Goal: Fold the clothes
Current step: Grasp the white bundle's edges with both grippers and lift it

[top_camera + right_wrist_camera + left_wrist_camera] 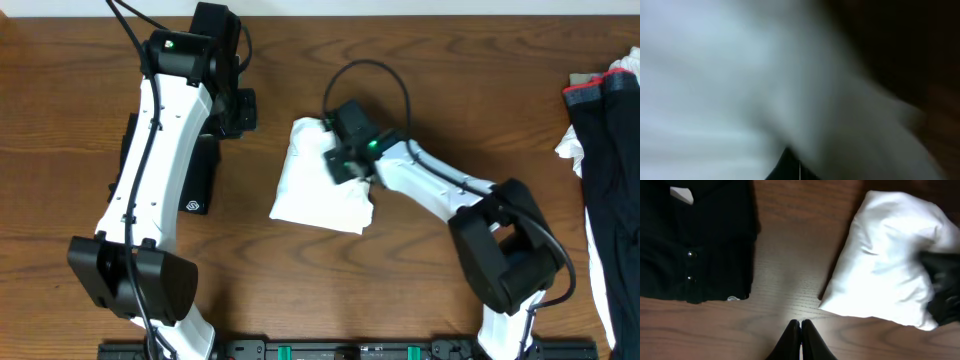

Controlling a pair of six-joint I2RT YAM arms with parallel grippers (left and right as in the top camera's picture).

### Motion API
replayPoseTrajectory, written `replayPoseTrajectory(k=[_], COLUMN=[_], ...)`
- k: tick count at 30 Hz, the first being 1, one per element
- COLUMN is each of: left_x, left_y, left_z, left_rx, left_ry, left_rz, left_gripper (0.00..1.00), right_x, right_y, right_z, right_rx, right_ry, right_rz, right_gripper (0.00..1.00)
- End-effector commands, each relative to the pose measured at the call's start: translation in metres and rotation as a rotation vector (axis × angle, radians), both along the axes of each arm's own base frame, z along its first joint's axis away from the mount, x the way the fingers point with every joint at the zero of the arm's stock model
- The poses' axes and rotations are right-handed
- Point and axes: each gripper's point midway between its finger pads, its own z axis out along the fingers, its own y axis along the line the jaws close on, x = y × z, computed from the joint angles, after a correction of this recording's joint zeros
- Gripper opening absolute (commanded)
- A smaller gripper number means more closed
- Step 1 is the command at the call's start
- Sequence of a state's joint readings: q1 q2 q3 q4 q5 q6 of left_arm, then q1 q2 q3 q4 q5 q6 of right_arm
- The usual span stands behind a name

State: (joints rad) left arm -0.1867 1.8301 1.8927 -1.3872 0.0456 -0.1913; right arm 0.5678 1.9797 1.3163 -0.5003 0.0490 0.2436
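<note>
A white garment (318, 195) lies folded into a compact bundle mid-table; in the left wrist view the white garment (885, 270) is at the right. My right gripper (338, 163) is down on its top, fingers shut, tips (799, 155) pressed against blurred white cloth (715, 75); I cannot tell if any cloth is pinched. My left gripper (240, 112) hovers to the bundle's left, shut and empty (800, 325) over bare wood. A folded black buttoned garment (695, 240) lies beside it, partly under the left arm (200, 175).
A loose heap of black and white clothes with a red band (610, 140) lies at the table's right edge. Bare wood (790, 255) separates the black garment from the white bundle. The right arm's elbow (505, 240) stands front right.
</note>
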Motion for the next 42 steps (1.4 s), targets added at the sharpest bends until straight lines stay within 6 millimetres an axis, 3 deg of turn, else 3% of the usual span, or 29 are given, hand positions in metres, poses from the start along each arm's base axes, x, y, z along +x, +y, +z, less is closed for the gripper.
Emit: replayPoseTrajectory(k=[1,6,8,10,14,19,22,27,31,33,36,42], left_x=[-0.001,0.001,0.001,0.0,-0.008,-0.015,-0.019,-0.028,-0.033,-0.031,-0.027,-0.01], left_y=[0.001,0.001,0.001,-0.004,-0.029,-0.035,-0.053,-0.07,-0.069,-0.07,-0.071,-0.073], left_z=[0.005,0.005,0.005,0.003,-0.013,-0.049,-0.069,-0.097,-0.114,-0.119,-0.128,-0.138], left_rx=[-0.003,-0.004,-0.005,-0.023,-0.125,-0.137,-0.242,-0.349,-0.35,-0.351,-0.354,-0.358], left_ry=[-0.013,-0.02,-0.019,-0.012,0.034,0.087,0.097,0.115,0.126,0.114,0.086,0.001], left_rz=[0.015,0.015,0.014,-0.004,-0.125,-0.148,-0.219,-0.248,-0.246,-0.248,-0.252,-0.253], left_gripper=[0.06,0.1,0.16,0.17,0.16,0.26,0.27,0.35,0.42,0.48,0.53,0.73], right_x=[0.032,0.028,0.024,0.013,-0.009,-0.048,-0.065,-0.097,-0.113,-0.116,-0.116,-0.097], right_y=[-0.059,-0.069,-0.056,-0.031,0.0,0.001,0.002,-0.018,-0.069,-0.081,-0.083,-0.077], right_z=[0.053,0.087,0.091,0.094,0.08,0.043,0.021,0.002,-0.003,-0.002,0.004,0.035], right_rx=[-0.065,0.07,0.15,0.258,0.338,0.262,0.221,0.111,-0.134,-0.187,-0.176,-0.11], right_ry=[-0.142,-0.126,-0.101,-0.055,0.051,0.24,0.323,0.465,0.519,0.533,0.529,0.392], right_rz=[-0.168,-0.136,-0.09,0.016,0.102,0.105,0.119,0.146,0.084,0.069,0.061,0.058], right_gripper=[0.06,0.08,0.08,0.08,0.08,0.09,0.08,0.07,0.06,0.06,0.05,0.07])
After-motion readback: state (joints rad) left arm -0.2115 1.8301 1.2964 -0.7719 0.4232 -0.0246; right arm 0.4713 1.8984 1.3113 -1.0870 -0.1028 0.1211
